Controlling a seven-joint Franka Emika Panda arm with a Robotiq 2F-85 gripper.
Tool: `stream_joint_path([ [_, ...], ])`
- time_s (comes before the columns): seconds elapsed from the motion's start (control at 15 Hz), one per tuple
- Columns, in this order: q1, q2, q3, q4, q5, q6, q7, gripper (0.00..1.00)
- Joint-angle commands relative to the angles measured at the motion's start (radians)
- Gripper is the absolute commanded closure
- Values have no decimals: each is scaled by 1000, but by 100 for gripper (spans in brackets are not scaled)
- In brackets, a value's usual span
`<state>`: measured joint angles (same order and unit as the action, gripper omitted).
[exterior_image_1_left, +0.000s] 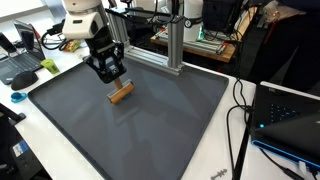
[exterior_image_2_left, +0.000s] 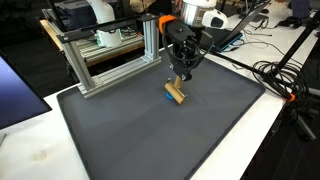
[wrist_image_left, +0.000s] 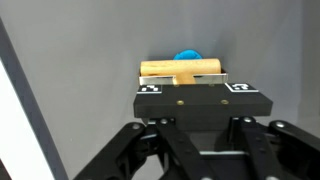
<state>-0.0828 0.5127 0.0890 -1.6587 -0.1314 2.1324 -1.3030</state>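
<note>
My gripper (exterior_image_1_left: 112, 80) hangs over the far part of a dark grey mat (exterior_image_1_left: 150, 135), its jaws shut on a short wooden bar (exterior_image_1_left: 121, 93) just below the fingertips. In an exterior view the wooden bar (exterior_image_2_left: 174, 93) has a small blue piece (exterior_image_2_left: 170, 99) behind its middle and casts a shadow on the mat (exterior_image_2_left: 170, 140). From the wrist, the wooden bar (wrist_image_left: 183, 69) lies crosswise beyond a black block (wrist_image_left: 200, 103) with two marker squares. A blue round piece (wrist_image_left: 188, 56) shows behind the bar. The fingertips themselves are hidden by the black block.
An aluminium frame (exterior_image_1_left: 150, 45) stands at the mat's far edge, also seen as the frame (exterior_image_2_left: 105, 60). An open laptop (exterior_image_1_left: 290, 120) and black cables (exterior_image_1_left: 238, 110) lie beside the mat. A white tabletop (exterior_image_2_left: 30, 135) surrounds it. Desk clutter and a green object (exterior_image_1_left: 50, 66) sit nearby.
</note>
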Motion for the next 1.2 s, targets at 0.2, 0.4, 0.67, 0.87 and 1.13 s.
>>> stream_joint_path([
  [0.2, 12, 33, -31, 5, -26, 9, 28, 78],
  [0.4, 17, 30, -32, -2, -37, 16, 30, 78],
  [0.67, 34, 28, -42, -12, -77, 29, 43, 78],
  [0.87, 45, 28, -47, -17, -106, 33, 53, 78],
  [1.13, 61, 26, -49, -30, -144, 48, 68, 78],
])
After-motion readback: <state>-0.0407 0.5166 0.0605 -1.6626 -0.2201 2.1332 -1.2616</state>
